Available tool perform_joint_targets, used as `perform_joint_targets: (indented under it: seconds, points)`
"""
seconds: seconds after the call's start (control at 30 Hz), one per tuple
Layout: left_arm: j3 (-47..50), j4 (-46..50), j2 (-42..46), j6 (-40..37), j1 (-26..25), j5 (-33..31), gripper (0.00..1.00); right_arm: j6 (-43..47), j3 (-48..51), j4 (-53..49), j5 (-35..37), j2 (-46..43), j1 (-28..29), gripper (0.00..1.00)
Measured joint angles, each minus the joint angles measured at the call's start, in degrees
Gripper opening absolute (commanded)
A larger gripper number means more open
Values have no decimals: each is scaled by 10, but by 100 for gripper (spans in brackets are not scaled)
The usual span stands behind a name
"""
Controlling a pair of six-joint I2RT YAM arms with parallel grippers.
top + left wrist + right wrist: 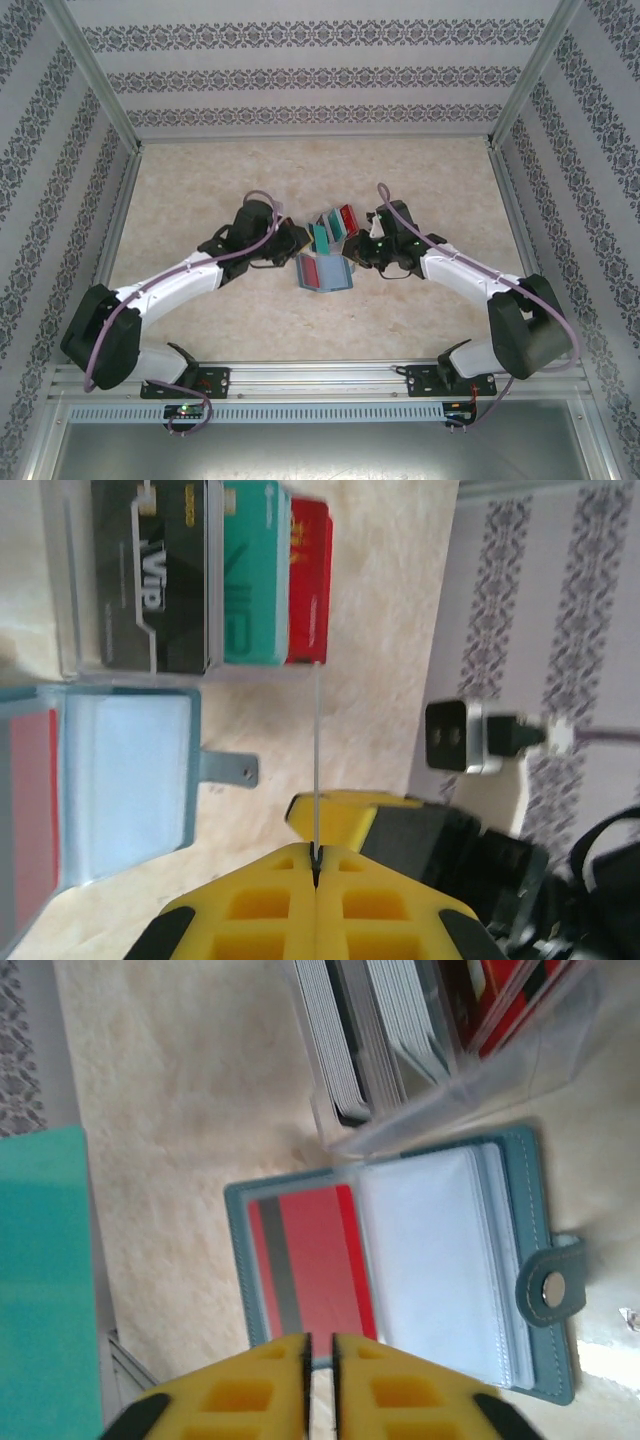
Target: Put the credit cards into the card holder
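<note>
The teal-blue card holder [338,278] lies open on the table between both arms. A red credit card [315,1260] sits in its left pocket, and the clear sleeves beside it [430,1260] hold nothing. My left gripper [315,852] is shut on a teal-green credit card, seen edge-on as a thin line [316,760] and as a broad teal face [40,1290]. It holds the card upright just beyond the holder [320,238]. My right gripper [319,1340] hovers by the holder's far right corner, beside the empty sleeves, its jaws barely parted with nothing between them.
A clear plastic box [70,600] stands just beyond the holder with a black VIP card [150,580], a teal card [255,575] and a red card [308,580] upright in it. Patterned walls and a metal frame [110,110] close in the table.
</note>
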State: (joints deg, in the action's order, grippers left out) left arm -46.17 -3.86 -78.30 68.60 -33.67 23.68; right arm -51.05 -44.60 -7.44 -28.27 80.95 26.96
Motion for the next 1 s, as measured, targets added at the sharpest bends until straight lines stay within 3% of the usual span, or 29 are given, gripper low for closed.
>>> perform_joint_targets:
  seconds: [0.27,0.67,1.0]
  points:
    - [117,-39,-8,-51,-51,-73,0,10,-5,6,2,58,34,4]
    - [162,-168,-27,-93,-54,-109,0,46,-10,5,39,105,33,7]
    - [165,-204,-76,-92,-61,-130,0,72,-24,-11,80,135,24,9]
